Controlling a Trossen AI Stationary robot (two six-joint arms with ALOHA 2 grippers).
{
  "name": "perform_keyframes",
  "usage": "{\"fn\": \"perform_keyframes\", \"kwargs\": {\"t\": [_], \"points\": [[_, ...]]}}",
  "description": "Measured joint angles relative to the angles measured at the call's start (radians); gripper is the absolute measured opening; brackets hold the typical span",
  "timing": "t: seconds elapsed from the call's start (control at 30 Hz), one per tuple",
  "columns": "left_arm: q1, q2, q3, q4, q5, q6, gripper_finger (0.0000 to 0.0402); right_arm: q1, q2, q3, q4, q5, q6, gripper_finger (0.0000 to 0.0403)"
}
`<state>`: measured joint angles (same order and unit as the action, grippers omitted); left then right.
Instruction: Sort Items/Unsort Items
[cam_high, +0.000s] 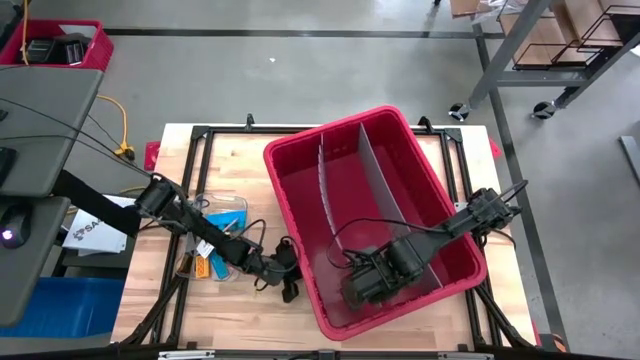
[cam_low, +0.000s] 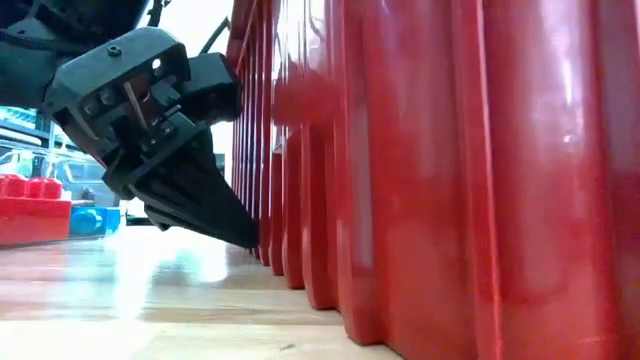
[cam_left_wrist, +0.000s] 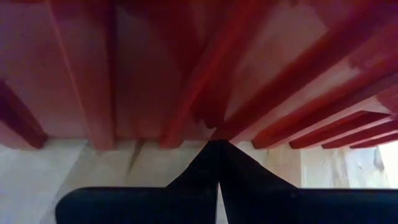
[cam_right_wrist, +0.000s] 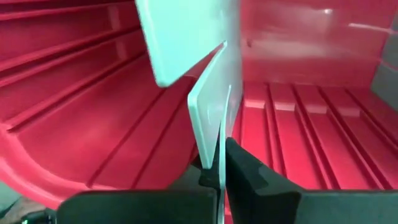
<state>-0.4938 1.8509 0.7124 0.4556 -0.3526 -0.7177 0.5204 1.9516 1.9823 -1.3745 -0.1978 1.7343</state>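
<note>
the right gripper sits near the top of the red bin, at its near end, and its two fingers are pressed together on the top edge of a thin pale divider panel that stands on its edge; whether the panel is truly pinched or only nipped at the rim is hard to say, but nothing else lies between the fingers. the left gripper is down on the bench outside the bin, its fingers pressed together and empty, the tips right against the bin's ribbed outer wall.

the bin has two upright dividers that split it into lanes. no loose item shows in any lane that can be seen; the part under the right arm is hidden.

the items lie on the bench to the left of the bin, under and beside the left arm: an orange piece, something blue and a clear wrapper or tray around them. in the low view, red blocks sit farther back on the bench.

my judgement: these pieces are light, stiff and fairly smooth, so they should be taken across their flat sides, near the middle. the dividers look thin and springy and would flex if pulled by one corner.
</note>
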Motion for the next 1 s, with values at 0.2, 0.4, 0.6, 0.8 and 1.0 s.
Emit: {"fn": "perform_keyframes", "kwargs": {"t": [0.2, 0.4, 0.6, 0.8, 1.0], "points": [[0.006, -0.006, 0.000, 0.001, 0.004, 0.031, 0.0000, 0.005, -0.001, 0.000, -0.001, 0.016, 0.038, 0.0000], [0.026, -0.007, 0.000, 0.012, 0.014, 0.030, 0.0000, 0.005, -0.001, -0.001, -0.003, 0.024, 0.015, 0.0000], [0.031, -0.007, 0.000, 0.013, 0.017, 0.014, 0.0000, 0.005, -0.001, -0.001, -0.007, 0.029, 0.015, 0.0000], [0.031, -0.007, 0.000, 0.016, 0.026, 0.011, 0.0000, 0.030, -0.001, -0.001, -0.089, 0.023, 0.094, 0.0000], [0.031, -0.008, 0.000, 0.017, 0.027, -0.015, 0.0000, 0.059, -0.001, -0.001, -0.132, 0.038, 0.214, 0.0000]]}}
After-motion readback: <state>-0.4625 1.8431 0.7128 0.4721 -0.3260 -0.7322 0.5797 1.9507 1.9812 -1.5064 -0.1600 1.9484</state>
